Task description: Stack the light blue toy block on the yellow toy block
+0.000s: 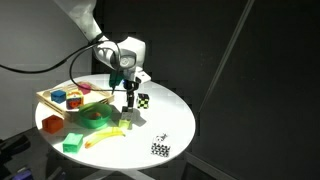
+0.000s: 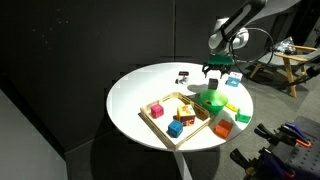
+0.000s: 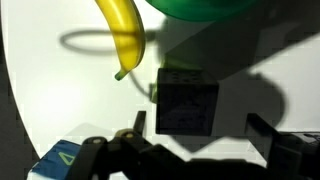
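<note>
Black two-finger gripper [image 1: 128, 104] spread wide over the round white tabletop [image 1: 175, 115], holding nothing.
I see the light blue toy block [image 3: 55, 160] near the table's edge, just beside one finger; a dark shadowed cube [image 3: 187, 100] sits between them, untouched.

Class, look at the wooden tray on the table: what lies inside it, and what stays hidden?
Inside the tray sit several coloured blocks, among them a pink block and a blue block. Only the tray floor beneath them is covered.

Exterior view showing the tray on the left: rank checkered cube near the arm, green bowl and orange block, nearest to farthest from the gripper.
1. Checkered cube, just beside the gripper.
2. Green bowl, mid-table.
3. Orange block, at the table edge beyond the bowl.
</note>
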You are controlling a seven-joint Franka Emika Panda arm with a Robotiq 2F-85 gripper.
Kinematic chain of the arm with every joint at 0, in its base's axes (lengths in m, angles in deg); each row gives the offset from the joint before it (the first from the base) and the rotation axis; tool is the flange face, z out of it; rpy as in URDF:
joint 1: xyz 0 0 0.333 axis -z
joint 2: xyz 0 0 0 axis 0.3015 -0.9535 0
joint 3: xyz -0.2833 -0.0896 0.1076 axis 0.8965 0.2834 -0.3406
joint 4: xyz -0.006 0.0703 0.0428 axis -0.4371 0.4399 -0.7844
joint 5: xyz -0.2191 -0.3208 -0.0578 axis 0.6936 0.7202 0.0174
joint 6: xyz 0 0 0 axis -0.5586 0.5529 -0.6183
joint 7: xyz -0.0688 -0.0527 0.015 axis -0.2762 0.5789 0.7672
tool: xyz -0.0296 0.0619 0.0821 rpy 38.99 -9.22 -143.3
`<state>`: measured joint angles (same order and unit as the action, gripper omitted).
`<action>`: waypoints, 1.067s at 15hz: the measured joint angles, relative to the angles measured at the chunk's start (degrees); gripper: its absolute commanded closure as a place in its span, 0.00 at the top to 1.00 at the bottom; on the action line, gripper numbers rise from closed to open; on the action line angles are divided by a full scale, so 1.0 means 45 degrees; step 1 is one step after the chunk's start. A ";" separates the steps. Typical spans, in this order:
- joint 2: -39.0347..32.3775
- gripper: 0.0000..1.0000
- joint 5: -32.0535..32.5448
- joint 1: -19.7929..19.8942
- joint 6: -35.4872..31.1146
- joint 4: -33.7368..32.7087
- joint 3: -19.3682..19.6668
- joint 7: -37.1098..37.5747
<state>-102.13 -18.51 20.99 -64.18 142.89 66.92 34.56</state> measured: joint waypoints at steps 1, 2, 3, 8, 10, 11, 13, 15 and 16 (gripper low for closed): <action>0.0105 1.00 0.0000 0.0000 0.0000 0.0028 -0.0012 -0.0174; 0.0219 1.00 0.0000 0.0000 0.0000 0.0066 -0.0022 -0.0378; 0.0326 1.00 0.0000 -0.0001 0.0001 0.0104 -0.0029 -0.0592; 0.1114 1.00 0.0010 -0.0002 0.0040 0.0664 -0.0060 -0.1822; 0.1498 1.00 0.0048 -0.0002 0.0041 0.0999 -0.0060 -0.2310; 0.1684 1.00 0.0099 -0.0002 0.0042 0.1175 -0.0060 -0.2532; 0.2086 1.00 0.0247 -0.0001 0.0042 0.1555 -0.0060 -0.2973; 0.2510 1.00 0.0409 -0.0001 0.0042 0.1956 -0.0060 -0.3457; 0.2741 1.00 0.0547 0.0000 0.0041 0.2175 -0.0060 -0.3689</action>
<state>-89.79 -16.04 20.99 -64.00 152.67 66.64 17.95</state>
